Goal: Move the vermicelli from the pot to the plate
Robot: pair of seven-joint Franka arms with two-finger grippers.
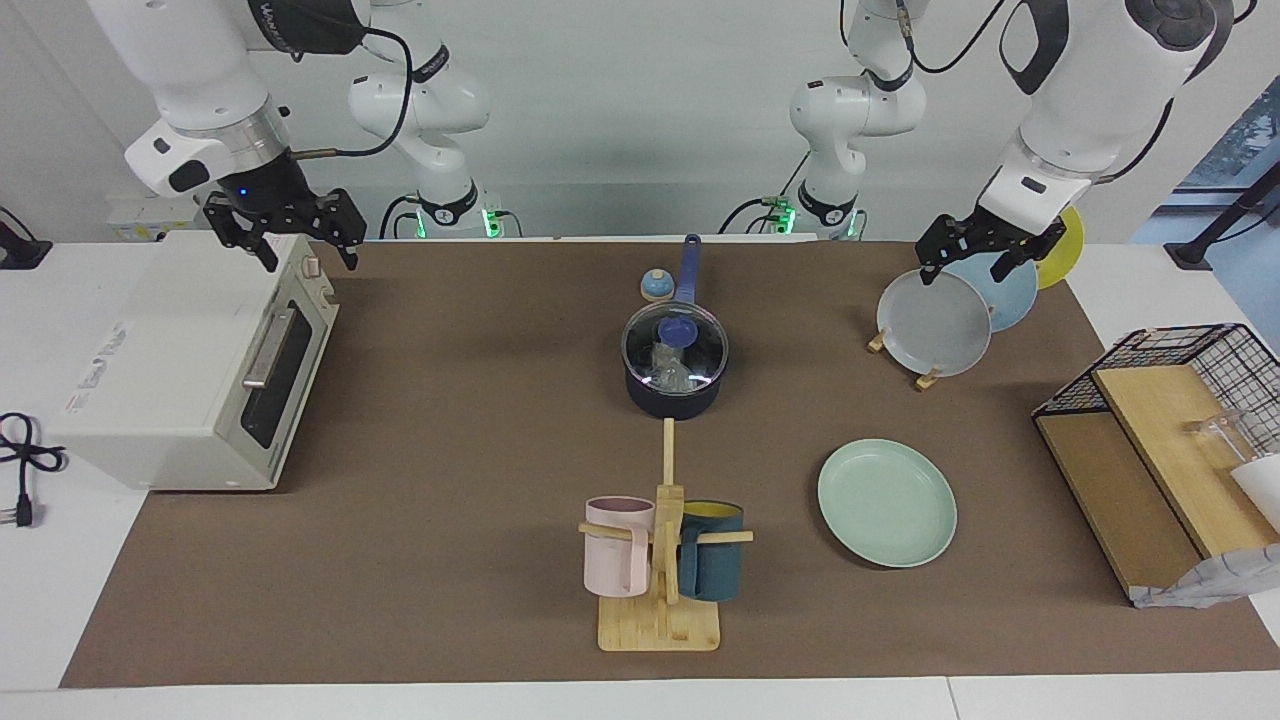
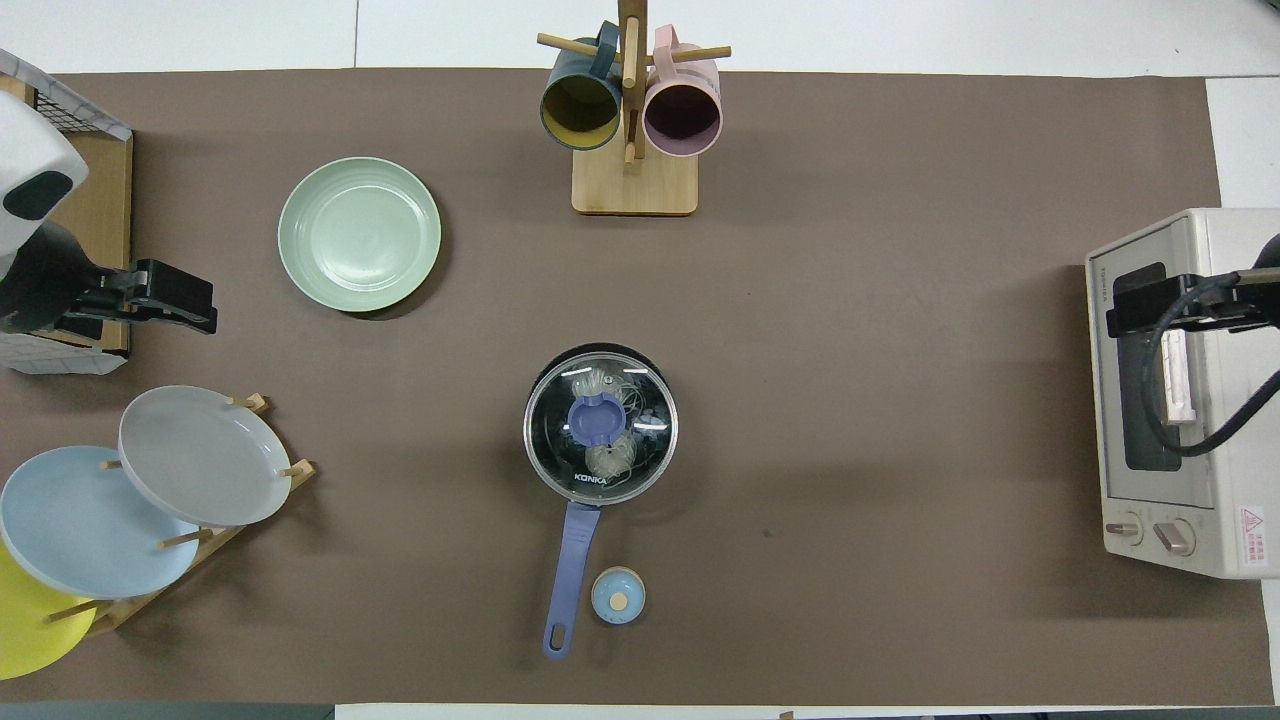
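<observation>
The dark navy pot (image 1: 672, 403) stands mid-table with its long blue handle (image 2: 573, 565) pointing toward the robots. A glass lid (image 1: 700, 345) with a blue knob covers it. The whitish vermicelli (image 1: 668, 368) shows through the lid, also in the overhead view (image 2: 612, 458). The mint-green plate (image 1: 887, 503) lies empty, farther from the robots than the pot, toward the left arm's end; it also shows in the overhead view (image 2: 359, 233). My left gripper (image 1: 968, 268) hangs open and empty beside the plate rack. My right gripper (image 1: 308, 250) hangs open and empty over the toaster oven.
A toaster oven (image 1: 190, 370) stands at the right arm's end. A mug tree (image 1: 665, 560) holds a pink mug and a dark teal mug. A rack holds a grey plate (image 1: 935, 325), a light blue plate and a yellow plate. A small blue bell (image 1: 656, 286) sits beside the pot handle. A wire basket (image 1: 1190, 400) stands at the left arm's end.
</observation>
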